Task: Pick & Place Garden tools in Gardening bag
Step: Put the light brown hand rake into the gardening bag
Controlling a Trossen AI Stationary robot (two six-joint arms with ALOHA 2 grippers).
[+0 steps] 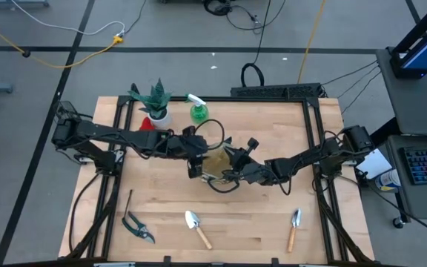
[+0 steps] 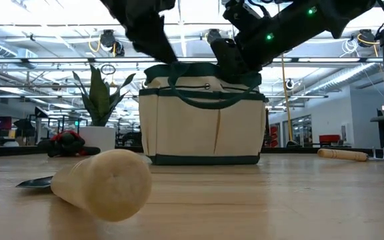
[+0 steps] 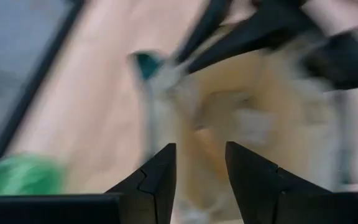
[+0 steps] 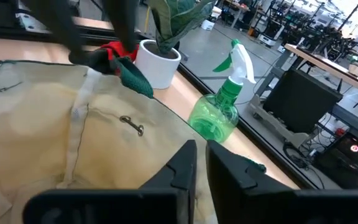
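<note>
The round beige canvas gardening bag [image 1: 219, 165] stands mid-table with dark green trim and pockets; whether anything lies inside cannot be told. The left gripper [image 3: 199, 180] hangs over it, its 2 fingers apart and empty. The right gripper [image 4: 199, 163] is at the rim, fingers nearly together, pinching the canvas edge. 2 wooden-handled trowels [image 1: 197, 227] and dark shears [image 1: 137, 228] lie along the near edge. The green plastic spray bottle [image 4: 219, 106] stands beside the potted plant [image 1: 155, 103].

A beige gardening bag [image 2: 204, 120] stands upright mid-desk. Two wooden-handled trowels [image 1: 197, 228] [image 1: 293, 227] and dark pruning shears [image 1: 137, 227] lie near the front edge; a green spray bottle [image 1: 198, 110] stands behind.
</note>
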